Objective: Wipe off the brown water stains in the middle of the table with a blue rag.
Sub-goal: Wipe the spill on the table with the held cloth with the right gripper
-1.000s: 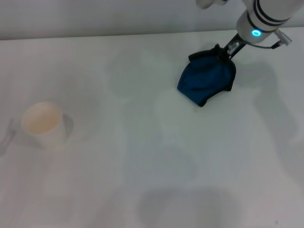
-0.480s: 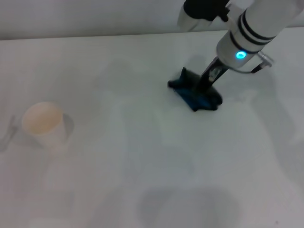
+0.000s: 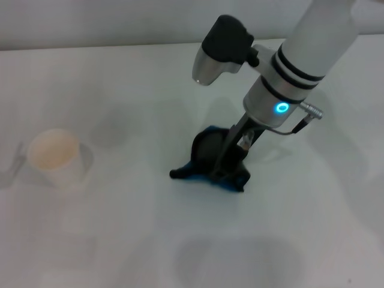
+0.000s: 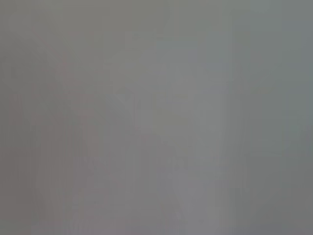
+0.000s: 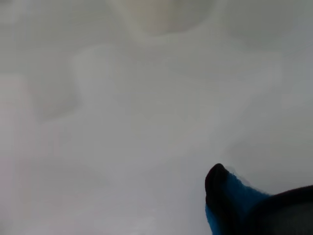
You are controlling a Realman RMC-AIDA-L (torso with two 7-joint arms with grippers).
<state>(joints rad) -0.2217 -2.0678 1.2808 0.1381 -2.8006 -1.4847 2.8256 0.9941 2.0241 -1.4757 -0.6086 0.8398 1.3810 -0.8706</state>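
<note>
The left wrist view is a flat grey blur with nothing to make out. In the head view, the right hand (image 3: 231,165) covers much of the crumpled deep-blue cloth rag with black edging (image 3: 207,161), and its fingertips are lost against the dark fabric. The right wrist view cuts the rag off at the lower right edge.

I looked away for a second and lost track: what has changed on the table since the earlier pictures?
The right gripper has dragged the blue rag from the far right of the table toward its middle and lower in the head view; the rag is now bunched up under it. The paper cup stayed at the left. No brown stain is discernible, and the left gripper is not in view.
</note>
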